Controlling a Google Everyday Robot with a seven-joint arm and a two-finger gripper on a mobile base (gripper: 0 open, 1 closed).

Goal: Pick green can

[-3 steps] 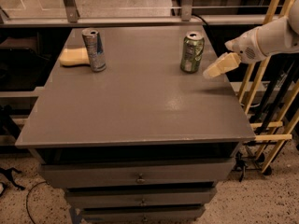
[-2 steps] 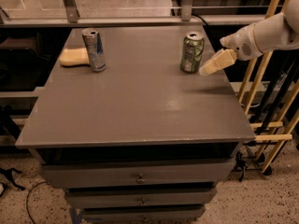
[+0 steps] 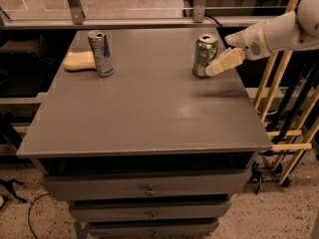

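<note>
The green can (image 3: pixel 204 54) stands upright on the grey table (image 3: pixel 149 113), near its back right corner, with a silver top and pull tab. My gripper (image 3: pixel 219 63) reaches in from the right on a white arm (image 3: pixel 279 31). It is low, right at the can's right side, and its beige tip overlaps the can's lower right edge. I cannot tell whether it touches the can.
A taller, slimmer blue-and-silver can (image 3: pixel 101 53) stands at the back left, with a yellow sponge (image 3: pixel 79 60) beside it. The table has drawers (image 3: pixel 149 189) below. Wooden yellow rails (image 3: pixel 289 108) stand to the right of the table. A metal frame (image 3: pixel 75 4) runs behind.
My gripper has moved left and slightly up along the table, from just a small gap away to right against the green can. Both cans have stayed in place.
</note>
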